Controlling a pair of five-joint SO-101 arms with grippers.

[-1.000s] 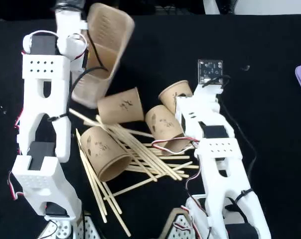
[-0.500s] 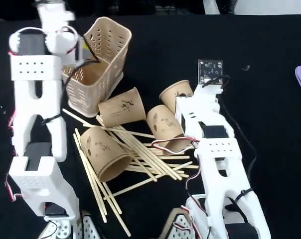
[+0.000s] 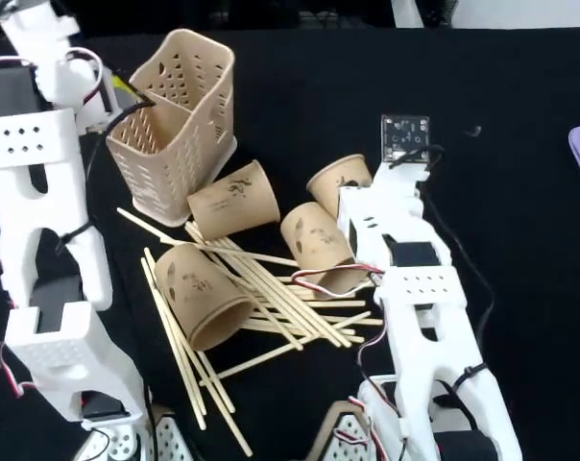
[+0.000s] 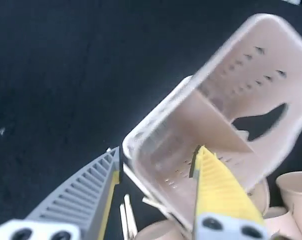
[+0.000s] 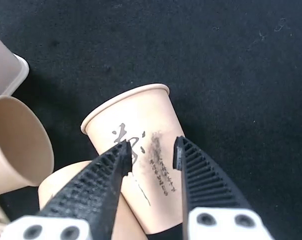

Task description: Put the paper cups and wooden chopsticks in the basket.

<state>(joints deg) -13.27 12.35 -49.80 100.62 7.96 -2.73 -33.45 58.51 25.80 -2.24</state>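
Basket (image 3: 175, 120) back down near the worktop's (image 3: 501, 96) far left corner. A second ago the left arm had it tipped high with its side to the overhead camera. It has since swung down and now shows its open mouth, though it leans a little. Whether it sits flat cannot be told.

The left tool (image 4: 157, 150) is spread wide, one finger inside the basket and one outside, with the rim corner between them and nothing clamped. That arm has drifted toward the left edge over the same second.

The right tool (image 5: 151, 145) has not moved. Its fingers, slightly parted and gripping nothing, hang over a cup (image 5: 141, 130) lying on its side.

Four cups lie toppled mid-worktop, the nearest (image 3: 234, 200) just beside the basket's wall and another (image 3: 202, 293) on the scattered chopsticks (image 3: 261, 298). None are in the basket yet.

With the basket's mouth open again, loading looks ready to start. The lean could let it tip when something is dropped in.
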